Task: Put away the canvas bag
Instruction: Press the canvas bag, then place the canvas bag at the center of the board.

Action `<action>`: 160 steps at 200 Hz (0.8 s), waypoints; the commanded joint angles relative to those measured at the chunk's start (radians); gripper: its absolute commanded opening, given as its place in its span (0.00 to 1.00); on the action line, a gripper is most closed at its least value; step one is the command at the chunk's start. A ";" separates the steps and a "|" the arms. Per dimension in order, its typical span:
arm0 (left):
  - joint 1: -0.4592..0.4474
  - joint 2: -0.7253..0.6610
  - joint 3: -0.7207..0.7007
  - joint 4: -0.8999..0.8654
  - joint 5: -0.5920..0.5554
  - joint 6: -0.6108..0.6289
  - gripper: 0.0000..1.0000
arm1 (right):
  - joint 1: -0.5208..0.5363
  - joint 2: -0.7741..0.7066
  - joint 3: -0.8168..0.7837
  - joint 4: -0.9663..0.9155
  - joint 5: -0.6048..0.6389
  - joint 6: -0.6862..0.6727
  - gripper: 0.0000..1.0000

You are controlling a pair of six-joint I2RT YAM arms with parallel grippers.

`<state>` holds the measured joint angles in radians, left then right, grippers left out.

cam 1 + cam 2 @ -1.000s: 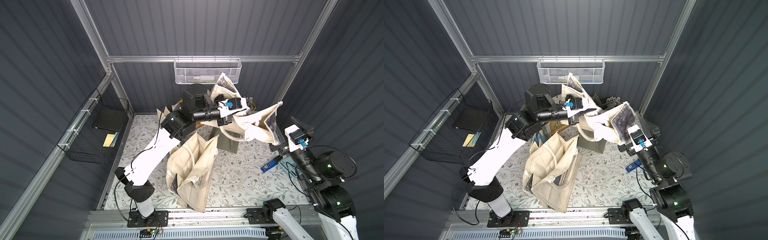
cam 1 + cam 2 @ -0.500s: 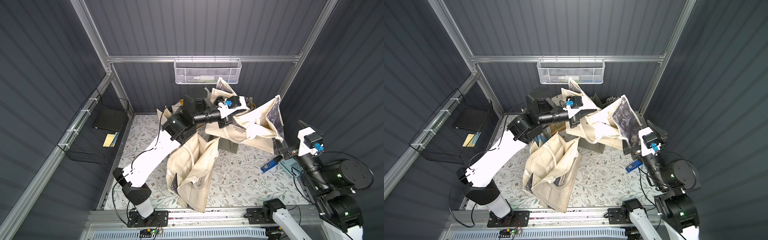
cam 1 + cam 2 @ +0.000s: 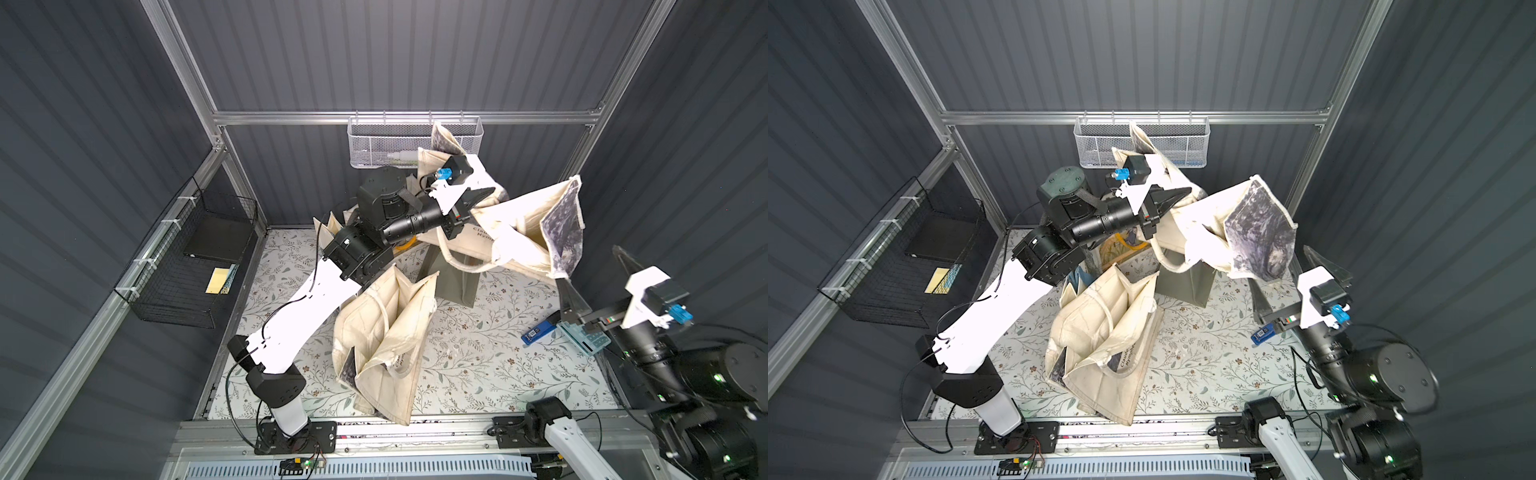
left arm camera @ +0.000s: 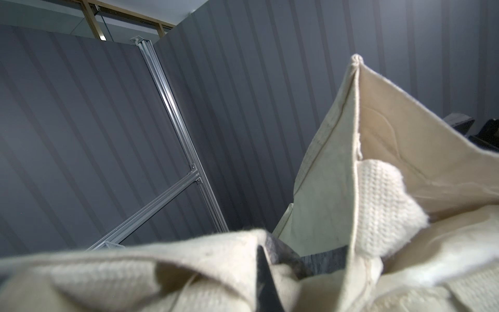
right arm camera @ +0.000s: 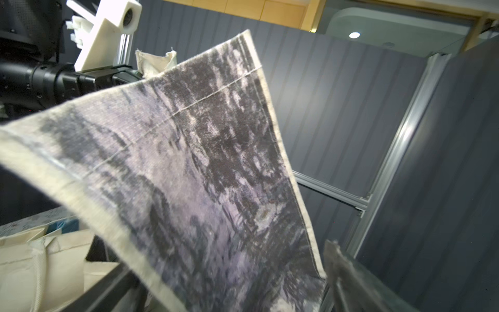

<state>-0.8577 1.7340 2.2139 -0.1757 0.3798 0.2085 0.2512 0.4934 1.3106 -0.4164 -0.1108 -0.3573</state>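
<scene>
Item: canvas bag (image 3: 523, 224), aloft, rim pinched in my clamped left gripper (image 3: 478, 199); printed end hangs beside my right gripper (image 3: 598, 278), jaws wide, empty. Step: transport. Next, I judge: back my right gripper away from that end.

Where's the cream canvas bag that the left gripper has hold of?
In both top views the cream canvas bag hangs in the air, back right of centre, clamped in the left gripper close to the white wire mesh basket.
</scene>
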 commanded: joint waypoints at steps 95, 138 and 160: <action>-0.022 0.107 -0.037 -0.137 0.190 -0.267 0.00 | 0.253 -0.189 0.132 -0.191 0.515 0.158 0.83; -0.053 0.184 -0.030 -0.382 0.272 -0.208 0.00 | 0.273 -0.184 0.093 -0.170 0.583 0.176 0.86; -0.057 0.170 -0.085 -0.432 0.287 -0.227 0.00 | 0.319 -0.141 0.084 -0.249 0.601 0.222 0.86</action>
<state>-0.9154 1.9293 2.1571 -0.5117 0.6151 -0.0158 0.5316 0.3267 1.3983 -0.6033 0.4309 -0.1894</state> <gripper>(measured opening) 0.053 0.860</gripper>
